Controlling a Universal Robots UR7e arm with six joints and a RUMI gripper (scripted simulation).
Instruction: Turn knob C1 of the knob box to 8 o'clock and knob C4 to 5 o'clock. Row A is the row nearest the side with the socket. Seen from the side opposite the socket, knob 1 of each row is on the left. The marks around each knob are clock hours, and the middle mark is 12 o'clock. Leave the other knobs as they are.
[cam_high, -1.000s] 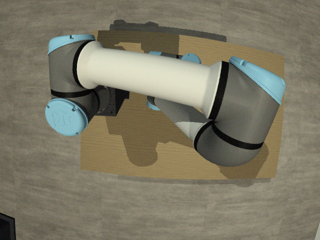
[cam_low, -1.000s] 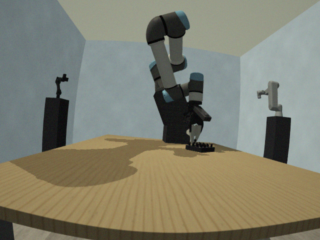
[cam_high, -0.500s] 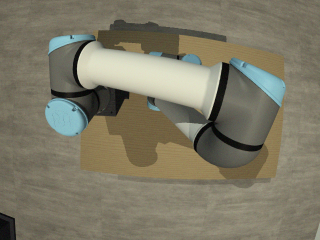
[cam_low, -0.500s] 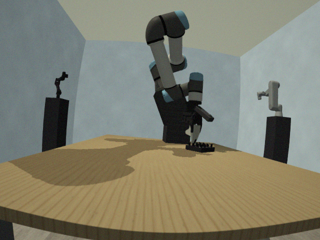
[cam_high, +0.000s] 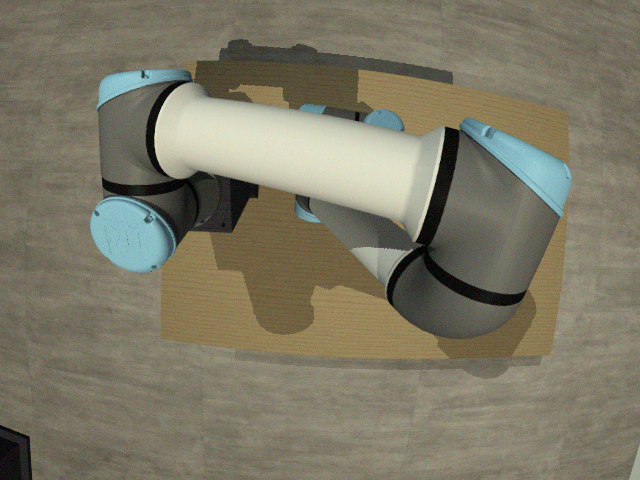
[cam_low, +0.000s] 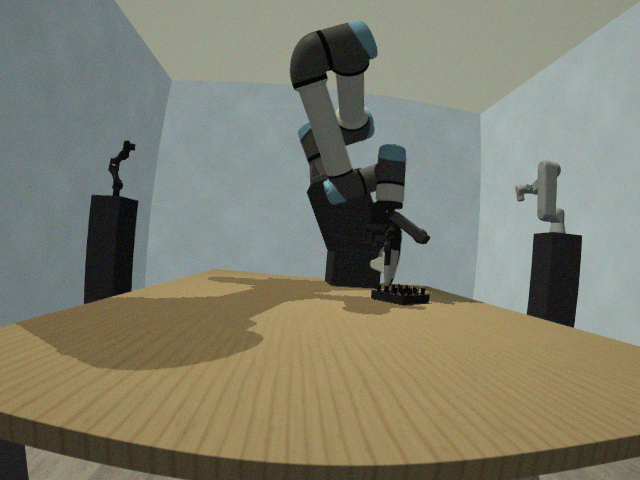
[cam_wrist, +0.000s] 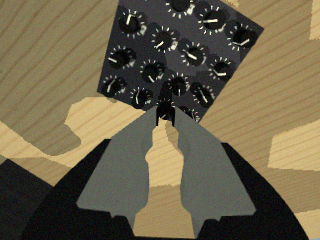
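Wood-grain bench (cam_high: 361, 330) (cam_low: 361, 387) (cam_wrist: 285, 90) beneath knob box | arm (cam_high: 289, 149) (cam_low: 324, 129) reaching above knob box | end effector (cam_low: 387, 285) (cam_wrist: 165, 108) nearly closed, pinching a knob on its edge row | knob box (cam_low: 399, 298) (cam_wrist: 139, 52) flat on bench | gripped knob (cam_wrist: 165, 111) at knob box's lower edge, wrist view

Jaws (cam_low: 387, 284) had turned over the knob box (cam_low: 387, 297) (cam_wrist: 142, 50); dark bar (cam_low: 409, 227) above them swung slightly right.
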